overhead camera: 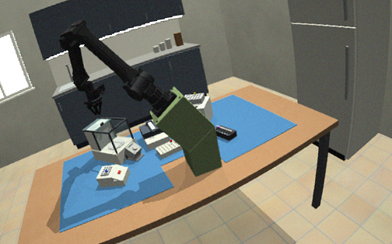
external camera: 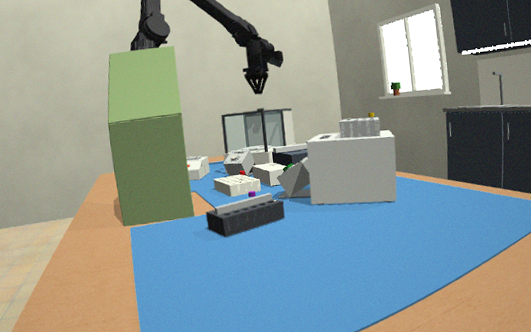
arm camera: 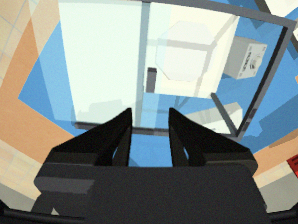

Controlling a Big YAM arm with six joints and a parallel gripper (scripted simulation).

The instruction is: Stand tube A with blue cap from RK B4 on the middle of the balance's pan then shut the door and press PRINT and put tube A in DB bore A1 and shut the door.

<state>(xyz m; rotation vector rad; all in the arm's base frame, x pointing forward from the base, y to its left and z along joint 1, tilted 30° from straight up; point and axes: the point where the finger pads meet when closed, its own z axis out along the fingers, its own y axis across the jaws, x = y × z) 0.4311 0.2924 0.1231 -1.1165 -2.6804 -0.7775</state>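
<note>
My gripper [overhead camera: 97, 113] [external camera: 258, 91] [arm camera: 150, 114] is empty, its fingers part-way open, above the glass box of the balance. The balance door [arm camera: 102, 60] is a clear pane over the back part of the box; its dark handle [overhead camera: 102, 123] [arm camera: 151, 80] is near mid-box, and the front part of the top is open. The pan [arm camera: 182, 55] shows no tube. The sloping front [overhead camera: 133, 151] [arm camera: 247, 57] faces the rack side; its lamp state cannot be told. A blue cap [overhead camera: 106, 171], on tube A, stands in the near-left part of the dry block [overhead camera: 114, 181] [external camera: 198, 168].
The tube rack [overhead camera: 169, 149] [external camera: 237, 185] holds a red-capped tube. A dark-and-white station [overhead camera: 156, 140] stands beside the balance. A tall white station [external camera: 351, 170] carries a block with a yellow cap. The black magnet block [overhead camera: 226, 133] [external camera: 247, 218] has a purple cap.
</note>
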